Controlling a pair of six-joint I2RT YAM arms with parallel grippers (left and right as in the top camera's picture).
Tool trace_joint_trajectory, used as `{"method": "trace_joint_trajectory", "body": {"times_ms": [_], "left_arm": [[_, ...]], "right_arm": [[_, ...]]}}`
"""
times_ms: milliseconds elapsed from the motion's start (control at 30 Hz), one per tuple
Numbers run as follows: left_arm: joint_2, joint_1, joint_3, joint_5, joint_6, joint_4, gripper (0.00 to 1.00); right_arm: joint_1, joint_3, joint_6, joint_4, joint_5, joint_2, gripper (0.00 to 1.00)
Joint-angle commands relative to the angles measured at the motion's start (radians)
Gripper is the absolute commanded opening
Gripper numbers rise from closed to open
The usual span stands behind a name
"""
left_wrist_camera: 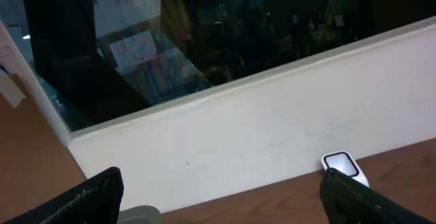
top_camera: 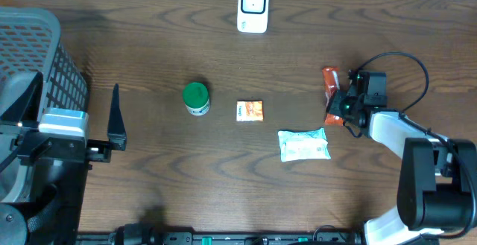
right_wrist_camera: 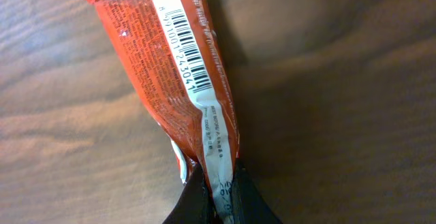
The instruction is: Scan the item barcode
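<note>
An orange-red snack packet (top_camera: 330,88) lies at the right of the table, and my right gripper (top_camera: 337,112) is shut on its near end. In the right wrist view the packet (right_wrist_camera: 170,81) stretches away from my gripper (right_wrist_camera: 219,200), its white seam strip and barcode (right_wrist_camera: 184,41) facing the camera. The white scanner (top_camera: 253,8) stands at the table's far edge, and its top (left_wrist_camera: 343,164) shows past my left fingers. My left gripper (top_camera: 115,126) rests open at the left side with nothing between its fingers (left_wrist_camera: 92,198).
A green-lidded tub (top_camera: 196,98), a small orange packet (top_camera: 250,111) and a white wipes pack (top_camera: 303,144) lie mid-table. A grey basket (top_camera: 33,59) fills the far left corner. A white wall (left_wrist_camera: 259,135) rises behind the table.
</note>
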Motion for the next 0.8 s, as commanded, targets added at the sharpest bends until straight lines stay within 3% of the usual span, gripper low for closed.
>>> {"method": "trace_joint_trajectory", "body": {"times_ms": [0,133,433,600,767], "left_arm": [[-0.005,0.007,-0.006,0.016,-0.005,0.002,0.92],[-0.009,0.007,-0.006,0.016,-0.005,0.001,0.92],[-0.032,0.007,-0.006,0.016,-0.005,-0.014,0.92],[-0.049,0.007,-0.006,0.016,-0.005,-0.023,0.92],[-0.068,0.007,-0.006,0.016,-0.005,-0.042,0.93]], "right_arm": [[0.013,-0.111,-0.057,-0.163,-0.158,-0.042,0.01],[0.035,-0.081,-0.161,-0.230,-0.315,-0.287,0.01],[0.209,-0.071,-0.225,-0.419,-0.352,-0.819,0.01],[0.301,-0.071,-0.278,-0.503,-0.381,-0.964,0.01],[0.340,-0.071,-0.302,-0.562,-0.381,-0.988,0.01]]}}
